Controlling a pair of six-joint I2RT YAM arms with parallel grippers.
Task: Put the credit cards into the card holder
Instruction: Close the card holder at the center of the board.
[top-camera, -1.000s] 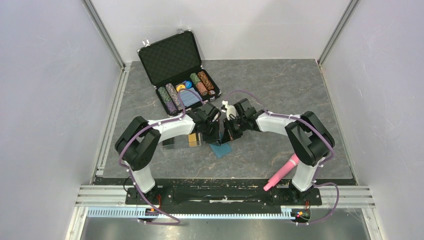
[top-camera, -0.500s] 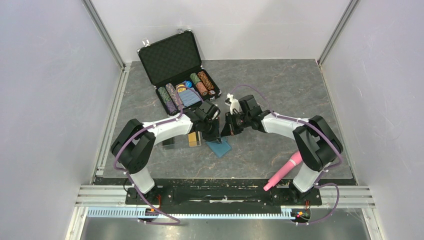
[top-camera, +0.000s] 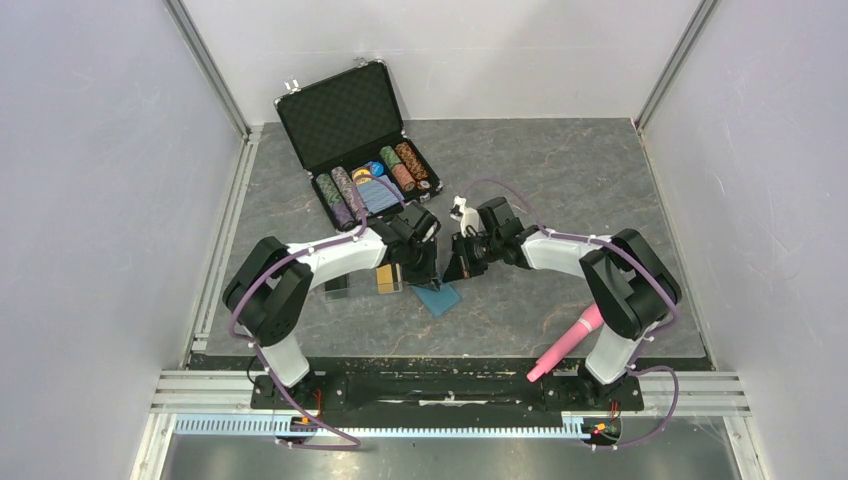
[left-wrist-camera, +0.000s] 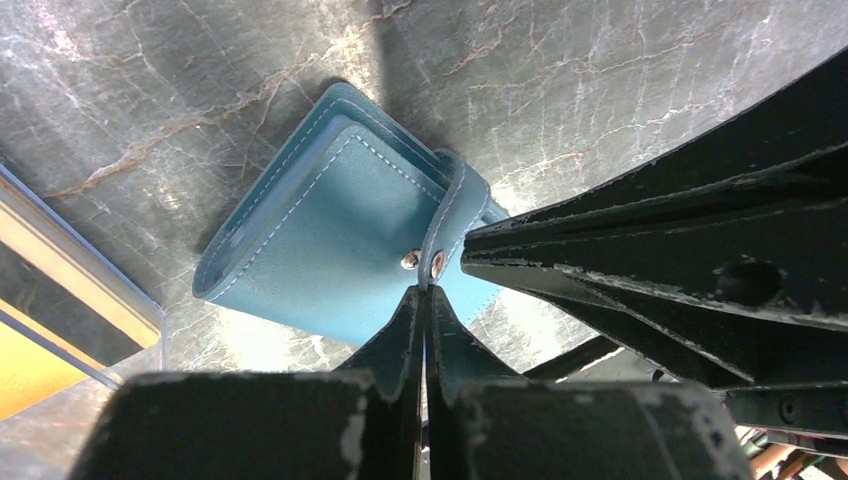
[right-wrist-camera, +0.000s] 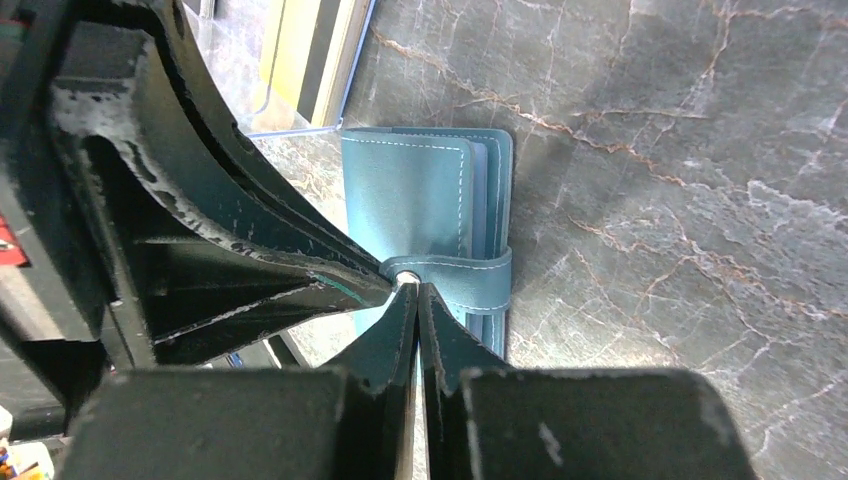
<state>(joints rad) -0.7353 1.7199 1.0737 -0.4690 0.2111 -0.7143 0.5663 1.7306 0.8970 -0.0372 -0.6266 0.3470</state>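
Note:
The teal card holder (top-camera: 443, 298) lies folded on the table, its strap (left-wrist-camera: 452, 200) wrapped over the edge. Two metal snap halves show side by side at the strap's end (right-wrist-camera: 407, 278). My left gripper (left-wrist-camera: 426, 292) is shut, its tips touching the strap's free end by the snap. My right gripper (right-wrist-camera: 417, 290) is also shut and meets the same spot from the other side. Whether either one pinches the strap I cannot tell. Gold-orange credit cards (top-camera: 385, 280) sit in a clear box just left of the holder and also show as credit cards (right-wrist-camera: 300, 50) in the right wrist view.
A second clear box (top-camera: 338, 287) with something dark inside stands left of the first. An open black briefcase (top-camera: 365, 150) full of poker chips is at the back. A pink tool (top-camera: 565, 345) lies by the right arm's base.
The right arm's elbow has swung out to the right and its gripper has shifted slightly beside the card holder. The left gripper has barely moved.

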